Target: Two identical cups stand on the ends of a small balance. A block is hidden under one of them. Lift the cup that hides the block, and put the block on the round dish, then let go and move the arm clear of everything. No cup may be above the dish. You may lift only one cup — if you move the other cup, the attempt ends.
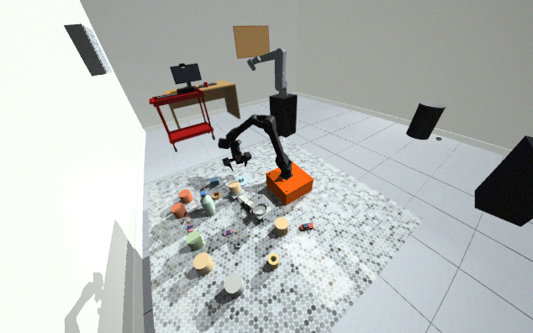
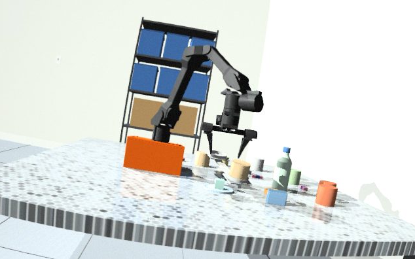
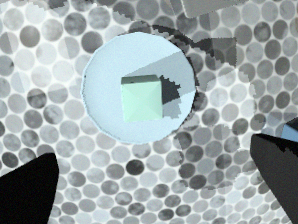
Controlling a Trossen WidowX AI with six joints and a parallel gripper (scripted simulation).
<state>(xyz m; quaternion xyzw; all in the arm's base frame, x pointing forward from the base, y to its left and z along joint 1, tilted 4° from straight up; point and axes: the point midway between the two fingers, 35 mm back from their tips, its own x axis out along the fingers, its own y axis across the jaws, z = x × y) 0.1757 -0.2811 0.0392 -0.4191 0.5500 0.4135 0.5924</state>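
Note:
The mint-green block (image 1: 240, 180) (image 2: 219, 184) (image 3: 142, 102) rests on the pale blue round dish (image 1: 246, 182) (image 2: 228, 190) (image 3: 102, 102). My gripper (image 1: 240, 166) (image 2: 225, 155) (image 3: 157, 154) is wide open and empty, above the dish and clear of the block. One tan cup (image 1: 234, 187) (image 2: 239, 169) stands on the balance (image 1: 245, 202) at the end near the dish. The other end holds an empty ring-shaped seat (image 1: 261, 209) (image 2: 218, 154). Another tan cup (image 1: 282, 226) (image 2: 202, 159) stands on the table beyond that end. No cup is above the dish.
A green bottle (image 1: 208, 206) (image 2: 282, 173) with a blue cap stands beyond the balance. A blue box (image 1: 214, 182) (image 2: 276, 197) and an orange ring (image 1: 217, 195) lie near the dish. Orange-red cylinders (image 1: 186, 196) (image 2: 326, 196) and a red toy car (image 1: 307, 227) are farther off.

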